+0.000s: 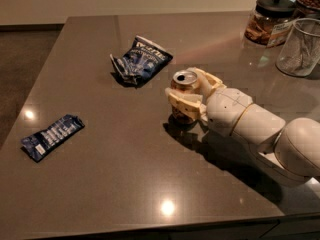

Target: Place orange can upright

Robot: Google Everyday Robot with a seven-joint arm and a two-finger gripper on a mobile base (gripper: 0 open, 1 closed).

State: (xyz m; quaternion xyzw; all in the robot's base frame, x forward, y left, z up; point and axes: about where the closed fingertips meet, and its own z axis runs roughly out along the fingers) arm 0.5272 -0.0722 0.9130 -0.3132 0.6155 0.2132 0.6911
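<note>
The orange can (pixel 183 84) stands upright near the middle of the dark table (pixel 125 174), silver top with its opening facing up. My gripper (pixel 191 91) reaches in from the right and its cream fingers (pixel 186 102) are opening around the can's body, hiding most of the label. The can's base looks to rest on the table surface. The white arm (pixel 260 129) runs off to the lower right.
A crumpled dark blue foil snack bag (pixel 140 60) lies behind and left of the can. A flat dark blue wrapper with white stripes (pixel 52 136) lies at the left edge. A lidded glass jar (pixel 267 19) and a clear glass cup (pixel 300 46) stand at the back right.
</note>
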